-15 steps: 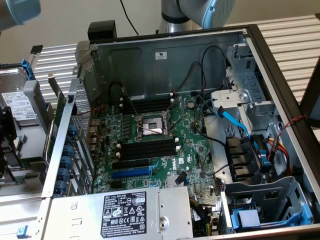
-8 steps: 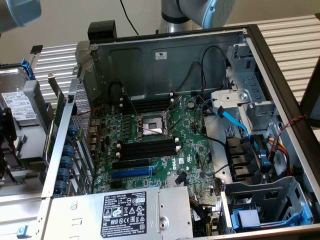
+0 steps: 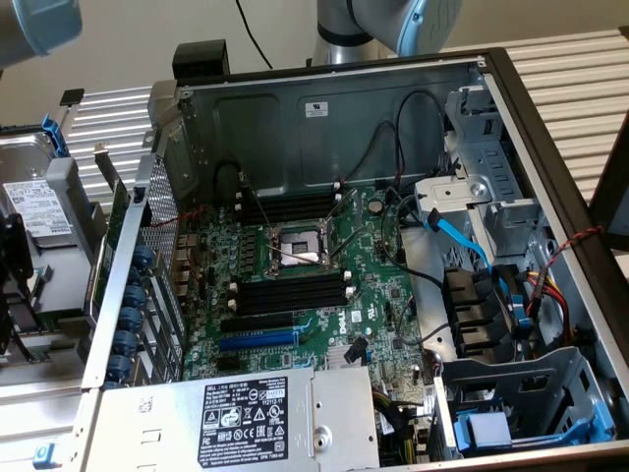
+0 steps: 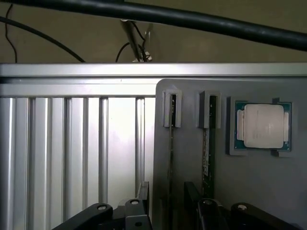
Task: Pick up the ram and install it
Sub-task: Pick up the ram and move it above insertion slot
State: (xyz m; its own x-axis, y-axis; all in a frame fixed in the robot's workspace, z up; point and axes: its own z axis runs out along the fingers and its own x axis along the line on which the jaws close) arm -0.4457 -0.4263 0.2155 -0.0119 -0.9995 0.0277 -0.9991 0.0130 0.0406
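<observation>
One far risk, computer case (image 3: 295, 128): well apart from the gripper (image 4: 168, 206); I judge the ram (image 4: 171, 148) could reach the black slots (image 3: 295, 290) wrong way round and refuse to seat.
Near risk, gray tray (image 4: 259, 182): fingers (image 4: 143, 192) closing off-centre could tilt the ram in its holder or jam it.
State of gripper: fingers spread wide, holding nothing, low over the gray tray.
Look of ram: stands on edge between the spread fingers; seen edge-on, a thin dark strip, far end in a gray clip.
Second stick (image 4: 206, 153): just outside one finger, greenish; that finger could catch it.
Processor (image 4: 263, 125): beyond the Second stick, farther from the hand.
</observation>
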